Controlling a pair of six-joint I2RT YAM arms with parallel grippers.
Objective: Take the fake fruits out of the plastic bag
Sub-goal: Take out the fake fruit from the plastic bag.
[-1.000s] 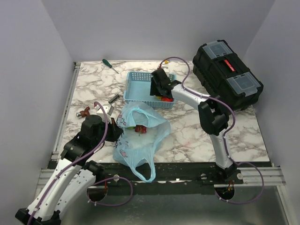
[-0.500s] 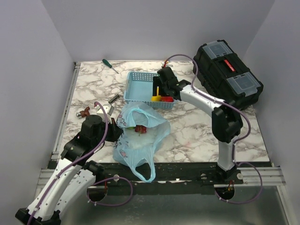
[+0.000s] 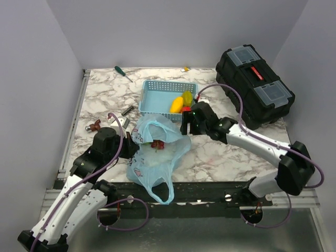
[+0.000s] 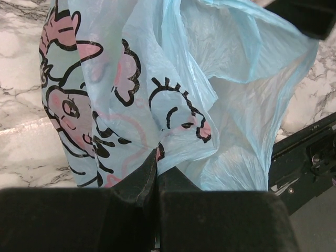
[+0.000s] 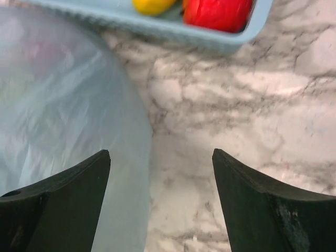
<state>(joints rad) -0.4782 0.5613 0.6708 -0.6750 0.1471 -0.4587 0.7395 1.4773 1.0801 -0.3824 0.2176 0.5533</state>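
Note:
The light-blue plastic bag [image 3: 157, 155] with its pink cartoon print lies at the table's near middle, its mouth open upward. A red fruit [image 3: 156, 144] shows inside it. My left gripper [image 3: 131, 145] is shut on the bag's left side; in the left wrist view the jaws [image 4: 156, 157] pinch a fold of the bag [image 4: 157, 89]. My right gripper [image 3: 185, 126] is open and empty, above the table beside the bag's right edge. In the right wrist view the gripper [image 5: 161, 157] is over marble, with the bag [image 5: 63, 105] at left. Two yellow fruits [image 3: 177, 104] and a red fruit [image 3: 185, 111] lie in the basket.
The light-blue mesh basket [image 3: 157, 97] stands behind the bag; its front wall [image 5: 173, 32] shows in the right wrist view with a yellow fruit [image 5: 152, 5] and a red fruit [image 5: 218, 13]. A black toolbox [image 3: 254, 86] stands at back right. A green-handled screwdriver [image 3: 124, 73] and small metal parts [image 3: 127, 110] lie at left.
My right arm has pulled out of the basket and swung toward me, over to the bag's right edge. The fruits in the basket are now uncovered. The left arm and the bag have not moved.

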